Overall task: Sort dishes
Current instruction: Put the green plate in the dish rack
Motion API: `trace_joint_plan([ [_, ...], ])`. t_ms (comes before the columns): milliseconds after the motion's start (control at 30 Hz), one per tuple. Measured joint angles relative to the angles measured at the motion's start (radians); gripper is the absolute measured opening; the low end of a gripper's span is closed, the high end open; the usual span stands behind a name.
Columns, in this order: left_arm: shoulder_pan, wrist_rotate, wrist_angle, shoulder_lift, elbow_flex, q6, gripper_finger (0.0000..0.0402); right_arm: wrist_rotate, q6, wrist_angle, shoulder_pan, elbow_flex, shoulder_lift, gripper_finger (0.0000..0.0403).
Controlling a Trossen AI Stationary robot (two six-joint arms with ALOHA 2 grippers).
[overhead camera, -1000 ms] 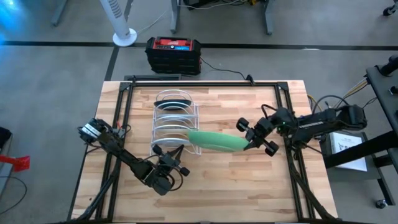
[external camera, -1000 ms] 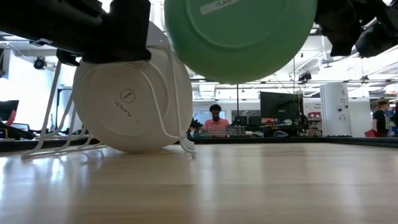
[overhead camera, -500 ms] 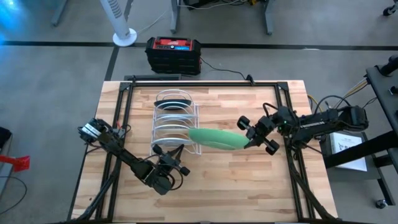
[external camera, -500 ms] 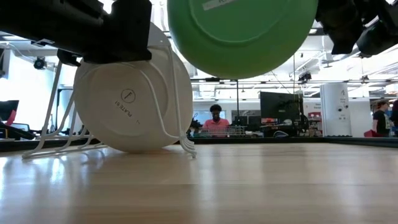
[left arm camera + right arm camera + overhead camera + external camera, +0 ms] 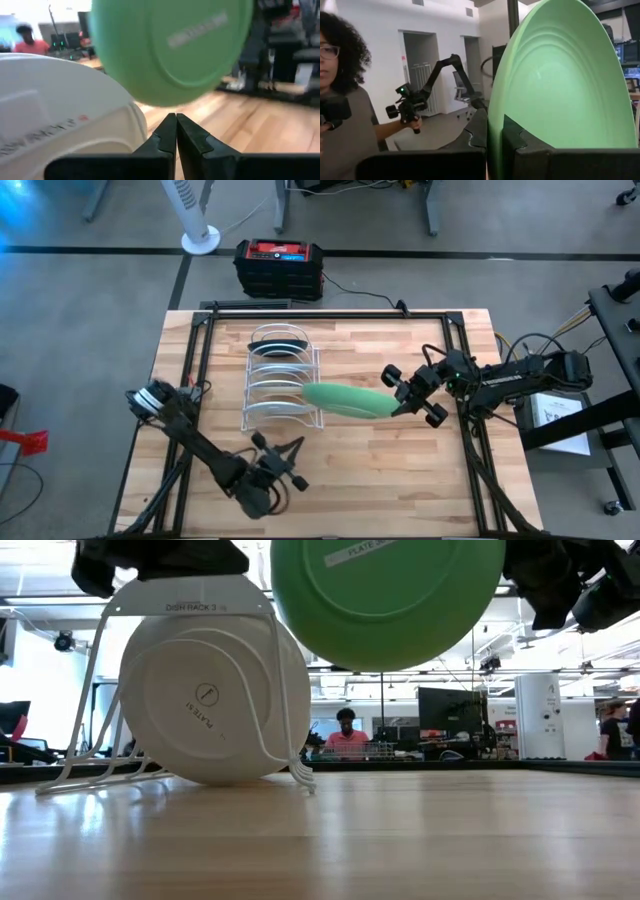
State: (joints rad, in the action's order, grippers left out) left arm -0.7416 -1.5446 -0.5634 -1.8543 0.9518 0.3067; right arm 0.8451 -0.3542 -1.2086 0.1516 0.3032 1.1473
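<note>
Holding the light green plate [image 5: 348, 400] on edge by its right rim, the right gripper [image 5: 405, 401] is clamped shut on it, plate airborne just right of the white wire rack [image 5: 281, 380]. Plate's long axis runs left-right, parallel to the rack's slots; its left edge overlaps the rack's near-right corner. Left gripper [image 5: 272, 471] sits pinched shut and empty, near side of the rack, leaving open table on the right.

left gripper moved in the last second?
Yes. In the high view the left gripper, jaws shut, has backed off from the near end of the white wire rack toward the table's front edge.
</note>
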Motion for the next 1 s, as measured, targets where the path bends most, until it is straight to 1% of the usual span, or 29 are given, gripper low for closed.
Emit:
trace_joint_plan([
  [67,0.003,-0.001,0.007,-0.052,0.032,-0.044,0.0000,0.003,0.007,0.002,0.000,0.000,0.000,0.0000],
  [133,0.013,-0.017,0.006,-0.106,0.075,-0.044,0.0000,0.010,0.008,0.005,0.000,0.000,0.000,0.0000],
  [200,0.017,-0.020,0.004,-0.141,0.107,-0.021,0.0000,0.013,0.007,0.006,0.000,0.000,0.000,0.0000],
  [267,-0.002,-0.021,0.003,-0.160,0.114,0.053,0.0000,0.020,0.007,0.007,0.000,-0.001,0.000,0.0000],
  [333,-0.038,-0.022,0.005,-0.167,0.097,0.174,0.0000,0.022,0.010,0.008,0.000,-0.001,0.001,0.0000],
  [433,-0.077,-0.022,0.001,-0.171,0.045,0.397,0.0000,0.030,0.014,0.007,0.000,-0.001,0.001,0.0000],
  [500,-0.066,-0.025,0.003,-0.186,0.006,0.498,0.0000,0.045,0.016,0.007,0.000,-0.001,0.001,0.0000],
  [600,-0.017,-0.025,0.005,-0.203,-0.049,0.626,0.0000,0.053,0.015,0.007,-0.001,-0.001,0.001,0.0000],
  [667,0.002,-0.015,-0.001,-0.188,-0.082,0.675,0.0000,0.053,0.009,0.007,-0.001,-0.001,0.001,0.0000],
  [867,0.010,-0.013,-0.070,-0.163,-0.144,0.712,0.0000,0.051,0.012,0.007,-0.001,-0.001,0.001,0.0000],
  [1000,0.044,-0.005,-0.152,-0.161,-0.181,0.811,0.0000,0.047,0.012,0.006,0.000,-0.001,0.001,0.0000],
])
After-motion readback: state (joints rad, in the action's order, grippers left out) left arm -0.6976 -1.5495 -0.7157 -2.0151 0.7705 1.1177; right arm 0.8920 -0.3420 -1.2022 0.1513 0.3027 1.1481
